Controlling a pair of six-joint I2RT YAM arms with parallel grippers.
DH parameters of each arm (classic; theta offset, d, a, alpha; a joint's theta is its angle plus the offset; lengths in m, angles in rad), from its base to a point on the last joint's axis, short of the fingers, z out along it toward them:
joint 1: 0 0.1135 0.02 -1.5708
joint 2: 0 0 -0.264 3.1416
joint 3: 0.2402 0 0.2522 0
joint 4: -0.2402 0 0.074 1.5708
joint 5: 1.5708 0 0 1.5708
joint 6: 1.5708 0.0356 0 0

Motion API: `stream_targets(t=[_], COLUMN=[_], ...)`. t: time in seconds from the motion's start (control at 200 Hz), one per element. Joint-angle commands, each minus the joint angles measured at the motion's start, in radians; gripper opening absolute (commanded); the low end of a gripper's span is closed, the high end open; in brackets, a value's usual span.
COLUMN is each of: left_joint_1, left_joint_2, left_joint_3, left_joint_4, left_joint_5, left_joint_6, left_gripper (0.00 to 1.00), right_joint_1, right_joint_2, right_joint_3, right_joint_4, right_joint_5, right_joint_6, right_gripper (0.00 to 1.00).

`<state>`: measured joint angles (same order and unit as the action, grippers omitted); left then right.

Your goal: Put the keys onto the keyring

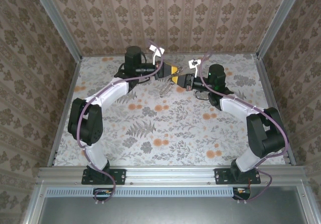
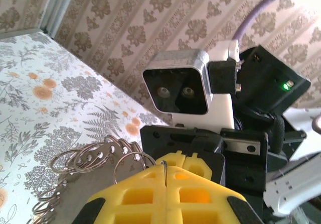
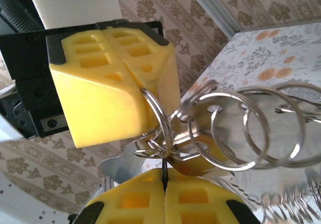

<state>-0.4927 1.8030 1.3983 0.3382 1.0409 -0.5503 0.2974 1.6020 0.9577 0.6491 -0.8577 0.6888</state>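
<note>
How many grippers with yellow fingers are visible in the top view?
2. The left gripper and the right gripper meet tip to tip over the far middle of the table, both pinching silver rings. No other seems hidden.

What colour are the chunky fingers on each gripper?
Bright yellow; the fingers show best in the right wrist view.
</note>
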Motion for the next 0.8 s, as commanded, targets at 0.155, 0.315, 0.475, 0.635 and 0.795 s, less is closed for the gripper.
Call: stream_targets(t=[0.155,0.315,0.475,0.635,0.795], left_joint_1=[-0.009,-0.016,-0.027,-0.037,-0.041], left_joint_2=[-0.099,-0.093,-0.076,-0.055,-0.045], left_joint_3=[-0.118,-0.165,-0.197,-0.202,-0.201], left_joint_4=[0.307,0.433,0.533,0.577,0.594], left_joint_5=[-0.172,-0.233,-0.289,-0.312,-0.319], left_joint_6=[-0.223,-0.334,-0.409,-0.438,-0.443], left_gripper=[0.00,0.00,0.00,0.00,0.00], right_joint_1=[-0.022,-0.026,-0.020,0.013,0.047], right_joint_2=[-0.019,-0.012,0.018,0.045,0.062], right_joint_3=[-0.054,-0.053,-0.026,0.017,0.048], right_joint_4=[0.107,0.138,0.184,0.178,0.169], right_joint_5=[0.126,0.146,0.121,0.083,0.048], right_joint_6=[0.048,0.078,0.126,0.132,0.122], right_gripper=[0.00,0.00,0.00,0.00,0.00])
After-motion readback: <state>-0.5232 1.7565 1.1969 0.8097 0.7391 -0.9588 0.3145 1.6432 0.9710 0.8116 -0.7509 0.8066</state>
